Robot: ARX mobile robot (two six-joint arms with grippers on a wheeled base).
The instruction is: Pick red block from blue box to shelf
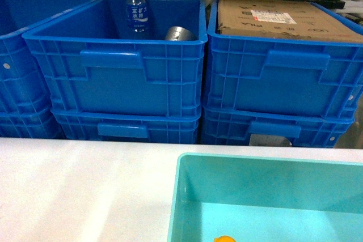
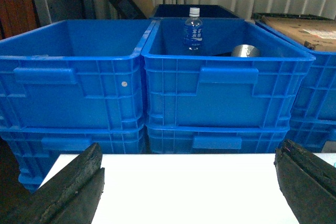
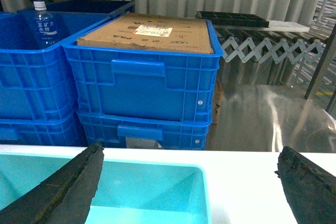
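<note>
Bins fill the view ahead: stacked blue boxes, the middle top blue box [image 1: 113,77] open and holding a water bottle [image 1: 136,12] and a metal can [image 1: 180,33], its neighbour covered by a cardboard sheet [image 1: 272,18]. Nearer, on the white table [image 1: 79,185], a teal tub [image 1: 238,165] holds an orange ball [image 1: 225,239]. Left gripper [image 2: 189,192] and right gripper [image 3: 194,192] both hang over the table with jaws spread wide, holding nothing. Red block: not visible in any view, probably low inside a blue box behind its wall. Judging by the task, it is likely light and rigid, best pinched across two flat opposite sides.
</note>
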